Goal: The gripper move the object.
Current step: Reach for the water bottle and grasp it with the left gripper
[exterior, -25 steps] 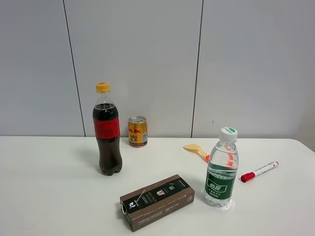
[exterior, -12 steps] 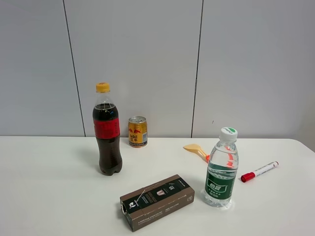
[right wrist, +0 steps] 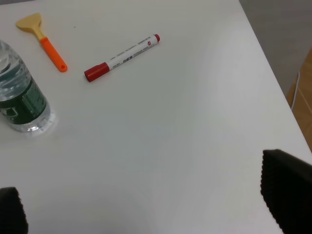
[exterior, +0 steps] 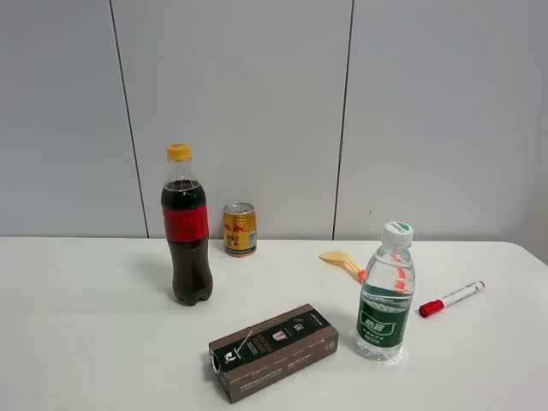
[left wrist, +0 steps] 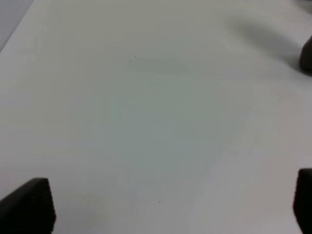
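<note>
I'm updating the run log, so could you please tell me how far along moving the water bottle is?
Done: nothing visible; the bottle stands upright on the table, untouched, beside the box. In hand: the right gripper is open above the table, apart from the bottle; the left gripper is open too, holding nothing. Left: reaching, grasping and moving the bottle.

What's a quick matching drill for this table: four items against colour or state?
Items:
1. cola bottle
2. water bottle
3. marker
4. can

States:
A. white cap, green label
B. lying flat, red cap
C. yellow cap, red label
D. gold, short, upright

Pairs: 1-C, 2-A, 3-B, 4-D
</note>
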Tool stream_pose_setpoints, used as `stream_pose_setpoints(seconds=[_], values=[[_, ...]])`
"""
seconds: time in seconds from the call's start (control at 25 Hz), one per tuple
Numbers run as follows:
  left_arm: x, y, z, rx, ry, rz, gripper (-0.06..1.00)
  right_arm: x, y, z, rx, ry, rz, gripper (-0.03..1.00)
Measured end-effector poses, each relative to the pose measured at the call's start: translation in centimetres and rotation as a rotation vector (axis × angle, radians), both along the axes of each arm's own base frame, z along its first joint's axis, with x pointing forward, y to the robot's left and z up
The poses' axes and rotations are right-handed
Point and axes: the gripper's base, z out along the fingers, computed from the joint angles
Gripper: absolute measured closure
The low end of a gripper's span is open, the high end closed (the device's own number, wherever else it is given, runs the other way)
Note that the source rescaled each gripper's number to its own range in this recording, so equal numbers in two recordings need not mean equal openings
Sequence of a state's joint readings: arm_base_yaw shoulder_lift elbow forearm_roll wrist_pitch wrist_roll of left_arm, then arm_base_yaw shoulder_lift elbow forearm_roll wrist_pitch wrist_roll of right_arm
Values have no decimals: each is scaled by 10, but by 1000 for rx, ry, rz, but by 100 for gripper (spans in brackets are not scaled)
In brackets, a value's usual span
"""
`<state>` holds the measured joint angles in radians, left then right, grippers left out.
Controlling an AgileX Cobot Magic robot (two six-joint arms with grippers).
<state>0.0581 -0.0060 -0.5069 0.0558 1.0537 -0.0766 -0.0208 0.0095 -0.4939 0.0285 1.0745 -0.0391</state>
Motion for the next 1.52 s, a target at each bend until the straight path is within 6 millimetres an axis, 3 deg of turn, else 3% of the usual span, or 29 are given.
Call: stream_pose_setpoints(seconds=[0.2,0.4,0.92,1.24,1.52], values=[[0,-1,1,-6,-11,-7,-6,0,0,0,0,0,0,-3],[11,-5,22,-43,-107,-44,-6,0,0,0,0,0,0,-3],[92,-10,38,-24,-78,-174,-6,0,0,0,0,0,0,-3],[127,-7,33,-25,-60,-158,-6,0,0,0,0,0,0,-3],[158,-30,29,6,-95,-310,-6,0,0,0,0,0,0,-3]])
